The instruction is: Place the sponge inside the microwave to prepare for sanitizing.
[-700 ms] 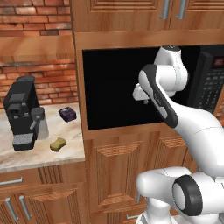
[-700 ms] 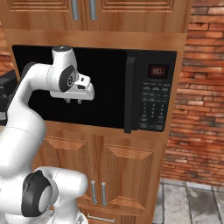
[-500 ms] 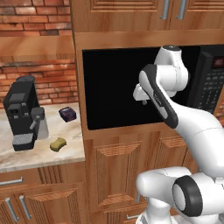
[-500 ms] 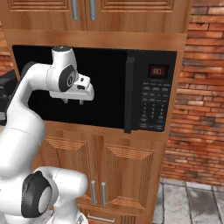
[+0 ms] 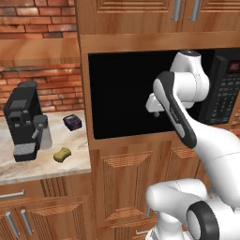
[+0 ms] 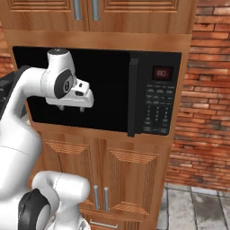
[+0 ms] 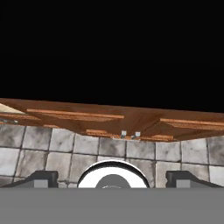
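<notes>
The microwave (image 5: 154, 93) is built into a wall of wooden cabinets, its wide dark glass door shut flush with the front and its keypad panel (image 6: 158, 105) with a small red display (image 6: 161, 72) on the right-hand side. The white arm reaches up in front of that door, and the gripper (image 6: 71, 108) hangs before the lower part of the glass, pointing downward, with nothing between its fingers (image 7: 43, 178); in the hand view the two dark tips stand far apart at either side, so the fingers are spread wide and empty. That same view looks down past the black door front to the wooden cabinet fronts (image 7: 127, 122) below and the grey tiled floor (image 7: 61, 146). The sponge (image 5: 62, 153) lies flat on the pale stone worktop (image 5: 28, 168) to the left of the microwave, near the front edge, well apart from the gripper. Just beside it to the left stands the black coffee machine (image 5: 26, 119), and behind the sponge, nearer the brick wall, sits a small dark purple-black box (image 5: 72, 122), close to the cabinet side that frames the microwave. Two upper cabinet doors with metal handles (image 6: 85, 9) close off the space above the microwave, and paired doors (image 6: 101, 179) sit below it. A red brick wall (image 6: 206, 99) runs along the right of the cabinet column.
</notes>
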Available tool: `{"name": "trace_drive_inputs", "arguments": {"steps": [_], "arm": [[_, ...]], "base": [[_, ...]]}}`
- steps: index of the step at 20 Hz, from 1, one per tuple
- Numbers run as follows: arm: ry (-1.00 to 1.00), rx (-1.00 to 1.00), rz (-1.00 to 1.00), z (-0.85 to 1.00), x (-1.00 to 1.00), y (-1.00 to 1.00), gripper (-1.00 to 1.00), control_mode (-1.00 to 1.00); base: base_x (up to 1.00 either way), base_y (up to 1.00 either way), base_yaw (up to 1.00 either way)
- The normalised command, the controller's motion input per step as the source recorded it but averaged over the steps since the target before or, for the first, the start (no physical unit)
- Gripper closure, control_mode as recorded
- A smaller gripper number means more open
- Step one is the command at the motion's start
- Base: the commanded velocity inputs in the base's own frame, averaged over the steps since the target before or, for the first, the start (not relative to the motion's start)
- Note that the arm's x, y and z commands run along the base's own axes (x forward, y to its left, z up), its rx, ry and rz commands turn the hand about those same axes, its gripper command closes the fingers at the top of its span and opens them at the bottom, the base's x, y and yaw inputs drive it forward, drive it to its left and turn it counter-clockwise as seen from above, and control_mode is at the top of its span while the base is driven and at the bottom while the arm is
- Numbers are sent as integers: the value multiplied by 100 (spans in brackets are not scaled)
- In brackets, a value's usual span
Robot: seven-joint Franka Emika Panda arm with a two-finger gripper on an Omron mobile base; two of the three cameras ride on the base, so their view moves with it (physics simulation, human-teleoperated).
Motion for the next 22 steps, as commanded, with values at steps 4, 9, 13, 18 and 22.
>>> {"name": "trace_drive_inputs", "arguments": {"steps": [4, 9, 13, 18, 22], "arm": [[0, 0, 0, 0, -6, 0, -100, -100], [0, 0, 0, 0, 0, 0, -100, -100], [0, 0, 0, 0, 0, 0, -100, -100], [0, 0, 0, 0, 0, 0, -100, -100], [0, 0, 0, 0, 0, 0, -100, 100]], "base": [[0, 0, 0], [0, 0, 0], [0, 0, 0], [0, 0, 0], [0, 0, 0]]}}
